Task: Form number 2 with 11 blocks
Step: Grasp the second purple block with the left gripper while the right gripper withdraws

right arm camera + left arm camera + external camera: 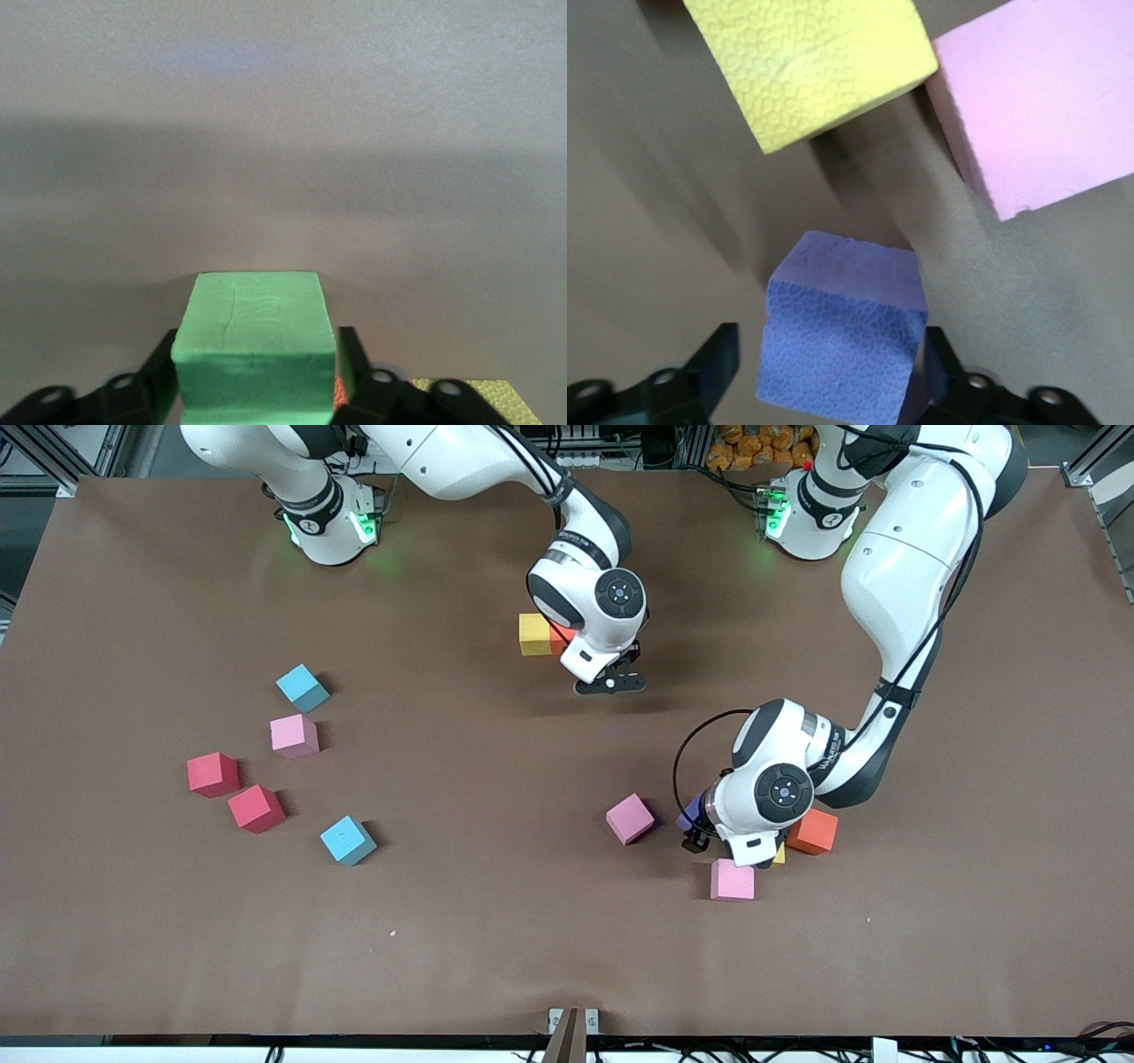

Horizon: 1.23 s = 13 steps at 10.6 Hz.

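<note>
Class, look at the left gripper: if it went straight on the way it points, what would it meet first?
Most likely the purple block between the left gripper's fingers, then the table under it; depth is unclear.

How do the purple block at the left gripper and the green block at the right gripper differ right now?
The purple block sits turned at an angle between the left gripper fingers; the green block sits square between the right gripper fingers. A yellow block and a pink block lie close to the purple block; the green block faces bare table. Both are same-sized foam cubes.

white arms [895, 576], black joints, black fingers [146, 376]
</note>
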Available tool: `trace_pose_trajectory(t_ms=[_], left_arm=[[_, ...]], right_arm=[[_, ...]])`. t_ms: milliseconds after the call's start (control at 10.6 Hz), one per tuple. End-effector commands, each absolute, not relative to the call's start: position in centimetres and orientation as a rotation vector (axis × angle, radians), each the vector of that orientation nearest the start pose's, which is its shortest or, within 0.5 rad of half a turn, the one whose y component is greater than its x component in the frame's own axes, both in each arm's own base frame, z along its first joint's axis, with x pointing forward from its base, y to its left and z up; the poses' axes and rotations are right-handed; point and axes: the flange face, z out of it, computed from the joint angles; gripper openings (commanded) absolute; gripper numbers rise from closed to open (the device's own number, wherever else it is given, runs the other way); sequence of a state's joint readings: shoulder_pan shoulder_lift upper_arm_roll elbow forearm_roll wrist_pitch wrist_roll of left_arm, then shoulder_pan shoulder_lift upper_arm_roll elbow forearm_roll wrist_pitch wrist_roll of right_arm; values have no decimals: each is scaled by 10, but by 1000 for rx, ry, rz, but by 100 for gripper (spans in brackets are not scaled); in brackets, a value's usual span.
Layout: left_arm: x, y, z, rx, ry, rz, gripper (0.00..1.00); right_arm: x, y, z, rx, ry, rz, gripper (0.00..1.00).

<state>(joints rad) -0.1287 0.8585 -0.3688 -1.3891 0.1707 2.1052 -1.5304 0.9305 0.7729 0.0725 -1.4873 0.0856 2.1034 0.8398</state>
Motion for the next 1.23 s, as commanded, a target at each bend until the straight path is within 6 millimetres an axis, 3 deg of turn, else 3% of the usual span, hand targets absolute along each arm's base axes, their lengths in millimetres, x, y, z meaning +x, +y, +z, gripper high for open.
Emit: trace_pose_trajectory(t_ms=[0,189,378,567,756,1039,1134], left_arm=[[665,-290,209,-2746,-1504,206,71],[666,-287,212,-2784,-1445,201,52],[668,-282,227,-2821,-1392,170,50],[666,-286,242,-2853,-1341,147,50],[661,-294,264,-2921,-1209,130,50],[640,-304,297,-2977,-910,165,50],[632,-317,300,-2996,-850,191,50]], right_arm=[[387,590,222,-3174,-35,253,100],[400,589,249,-3151,-1,227,100],[435,563,271,-3155,74,209,100],[505,501,288,-3131,70,183,100],[560,437,287,-3126,-49,188,100],[625,338,285,-3143,-251,153,100],[640,308,285,-3185,-317,125,100]])
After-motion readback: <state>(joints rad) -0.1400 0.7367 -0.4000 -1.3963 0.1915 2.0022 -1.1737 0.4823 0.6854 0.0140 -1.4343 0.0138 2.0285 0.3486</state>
